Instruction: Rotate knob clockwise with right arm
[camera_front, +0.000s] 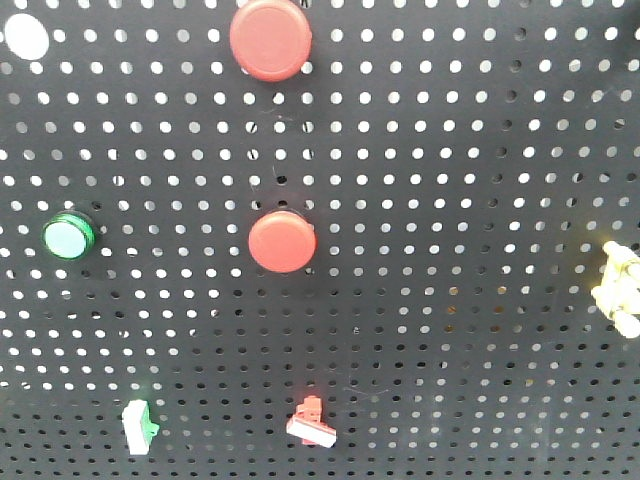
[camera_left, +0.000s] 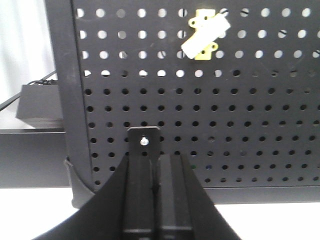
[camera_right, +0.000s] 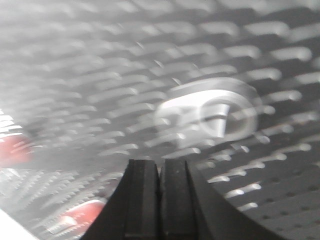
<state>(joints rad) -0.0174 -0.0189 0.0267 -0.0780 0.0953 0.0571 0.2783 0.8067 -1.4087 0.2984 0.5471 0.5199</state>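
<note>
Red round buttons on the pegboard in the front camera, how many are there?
2. One red round button sits at the top centre of the pegboard; the other is mid-board, directly below it. More may lie outside the frame.

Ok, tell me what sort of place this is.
Probably a robot test bench, not a home: a black pegboard carries red push buttons, a green button and small switches, standing on a white table.

Two buttons (camera_front: 272, 38) stacked mid-pegboard (camera_front: 450, 200), lamp (camera_front: 67, 237) left, switches (camera_front: 312, 423) below
</note>
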